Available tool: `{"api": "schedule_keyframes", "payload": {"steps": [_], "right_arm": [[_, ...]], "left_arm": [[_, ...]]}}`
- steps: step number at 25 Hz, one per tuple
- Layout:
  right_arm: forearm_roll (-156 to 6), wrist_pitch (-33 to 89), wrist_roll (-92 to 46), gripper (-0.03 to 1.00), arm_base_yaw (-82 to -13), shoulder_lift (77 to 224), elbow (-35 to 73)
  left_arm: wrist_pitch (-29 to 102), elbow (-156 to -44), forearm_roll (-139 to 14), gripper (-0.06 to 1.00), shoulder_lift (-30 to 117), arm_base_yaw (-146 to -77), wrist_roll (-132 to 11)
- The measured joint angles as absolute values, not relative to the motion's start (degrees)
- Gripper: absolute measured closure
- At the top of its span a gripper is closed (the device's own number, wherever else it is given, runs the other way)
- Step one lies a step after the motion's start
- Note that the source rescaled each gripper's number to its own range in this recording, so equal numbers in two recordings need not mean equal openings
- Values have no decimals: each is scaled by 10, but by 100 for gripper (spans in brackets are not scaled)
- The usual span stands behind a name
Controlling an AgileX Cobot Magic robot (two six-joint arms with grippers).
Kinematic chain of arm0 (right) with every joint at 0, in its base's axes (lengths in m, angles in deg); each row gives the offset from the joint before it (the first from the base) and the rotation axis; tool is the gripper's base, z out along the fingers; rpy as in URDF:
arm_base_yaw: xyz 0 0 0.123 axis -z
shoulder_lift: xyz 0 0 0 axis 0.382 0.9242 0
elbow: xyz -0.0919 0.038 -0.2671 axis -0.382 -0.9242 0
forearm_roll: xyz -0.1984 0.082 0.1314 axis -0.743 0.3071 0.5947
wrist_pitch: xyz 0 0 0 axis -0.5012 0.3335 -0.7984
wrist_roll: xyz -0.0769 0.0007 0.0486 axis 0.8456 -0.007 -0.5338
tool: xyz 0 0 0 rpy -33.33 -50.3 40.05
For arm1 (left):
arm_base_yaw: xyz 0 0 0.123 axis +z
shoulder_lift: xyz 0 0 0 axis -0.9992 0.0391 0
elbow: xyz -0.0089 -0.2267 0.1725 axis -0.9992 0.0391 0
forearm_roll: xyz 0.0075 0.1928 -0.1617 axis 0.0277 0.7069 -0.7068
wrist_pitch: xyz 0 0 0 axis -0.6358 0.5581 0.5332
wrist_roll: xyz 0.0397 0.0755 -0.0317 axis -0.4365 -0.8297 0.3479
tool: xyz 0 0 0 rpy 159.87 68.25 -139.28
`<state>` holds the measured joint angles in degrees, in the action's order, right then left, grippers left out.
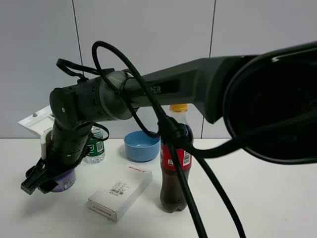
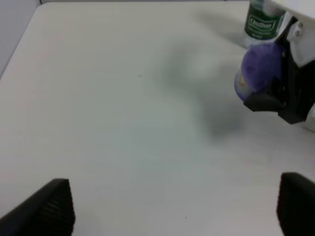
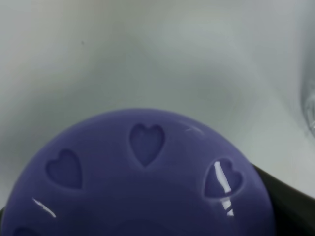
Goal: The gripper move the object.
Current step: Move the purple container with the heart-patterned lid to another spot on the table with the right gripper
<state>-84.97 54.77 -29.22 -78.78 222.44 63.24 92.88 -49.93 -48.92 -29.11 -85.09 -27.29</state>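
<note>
Item: squat lilac-purple round tub (image 1: 65, 179) with a heart-dimpled plastic lid, at the lower left of the exterior frame. It is on or just above the white table (image 1: 267, 198); which of the two cannot be told.
Holder: black two-fingered right gripper (image 1: 45, 182), on the dark grey arm that spans the exterior frame from the right. Its jaws are narrowed around the tub (image 3: 142, 187), and a dark finger (image 3: 290, 196) lies against the lid's edge.
Spare hand: black left gripper (image 2: 172, 211), fingers spread wide, holding nothing, over bare table.
Neighbours: clear bottle with green label (image 1: 95, 146) just behind the tub. Blue plastic bowl (image 1: 141, 145) and flat white cardboard box (image 1: 120, 191) are to its right. Brown cola bottle with red label (image 1: 173, 168) is further right, beside the arm's cables.
Step judged: setting the clamped tub back down on the table.
Handling advice: lower straight down, since the green-label bottle is close behind. Hold the lid level and move slowly, as the smooth rounded sides could slip.
Risk: trailing cables brushing the cola bottle.
</note>
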Motion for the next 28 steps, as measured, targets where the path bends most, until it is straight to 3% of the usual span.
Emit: {"api": "schedule_keyframes", "payload": {"steps": [28], "right_arm": [[-794,571,-259,95,-772,2238,632]], "left_arm": [[929,-499,-489,-6,-291,-851,-273]]}}
